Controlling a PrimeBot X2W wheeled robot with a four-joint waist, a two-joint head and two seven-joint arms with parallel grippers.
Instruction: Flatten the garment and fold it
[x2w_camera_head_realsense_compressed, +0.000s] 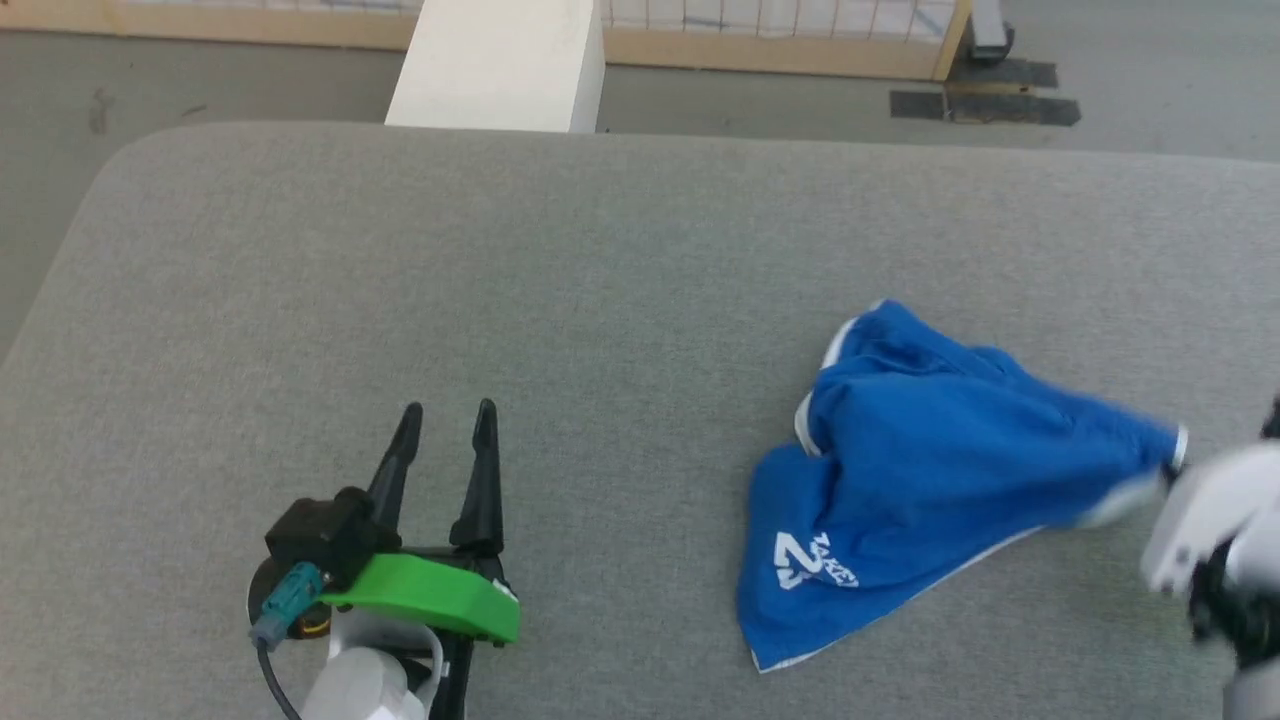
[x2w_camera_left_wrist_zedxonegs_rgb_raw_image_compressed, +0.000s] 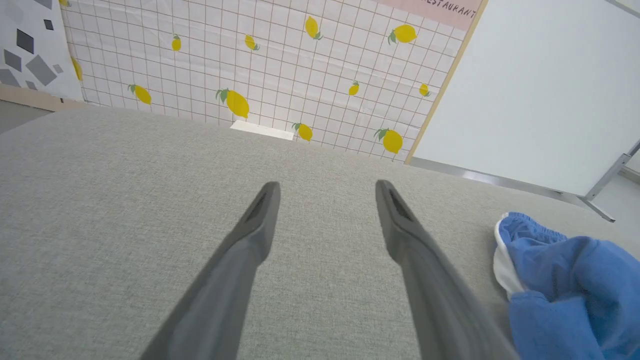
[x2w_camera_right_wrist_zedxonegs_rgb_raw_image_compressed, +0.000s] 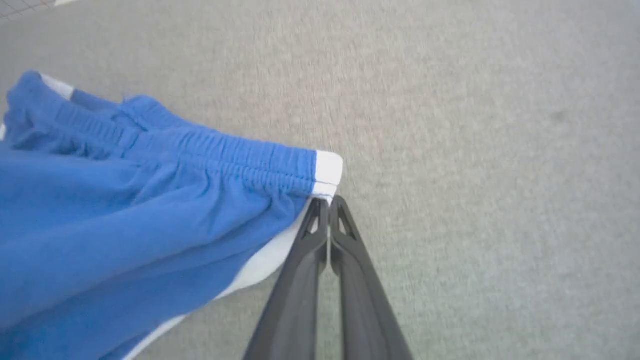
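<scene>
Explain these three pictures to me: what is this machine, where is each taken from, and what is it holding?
It is a two-armed robot. The wide picture comes from a camera on its head, looking down at a grey padded surface. The other two come from cameras on its wrists, looking along the two dark fingers of each arm. The garment, bright blue shorts, lies crumpled on it. The right gripper is shut on the white corner of its waistband. The left gripper stands open, holding nothing.
</scene>
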